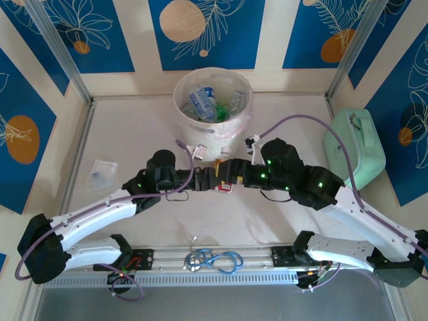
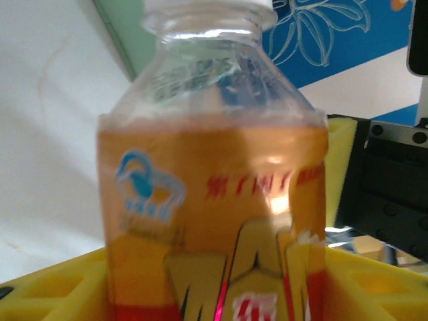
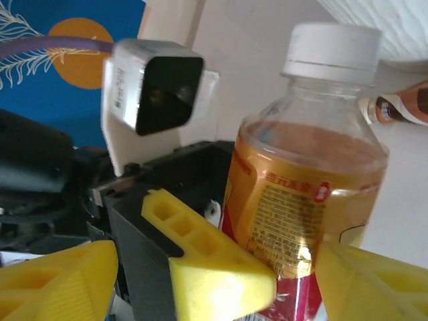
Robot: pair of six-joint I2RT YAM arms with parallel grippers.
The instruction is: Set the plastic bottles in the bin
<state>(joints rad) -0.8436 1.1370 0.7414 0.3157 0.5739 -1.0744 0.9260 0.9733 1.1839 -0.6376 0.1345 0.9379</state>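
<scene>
Orange-labelled bottle [image 3: 307, 200] just in front of bin [image 1: 200, 138], left gripper [image 1: 210, 179] clamped on it, right gripper [image 1: 234, 176] spread wide around it.

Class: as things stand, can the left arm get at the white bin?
Probably yes: the open bin stands close beyond the left pincer, though the right pincer crowds the bottle the left one holds.

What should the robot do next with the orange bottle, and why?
Probably close the right gripper on the bottle: its fingers sit apart around it while the left gripper pinches it, and the bin stands just beyond.
</scene>
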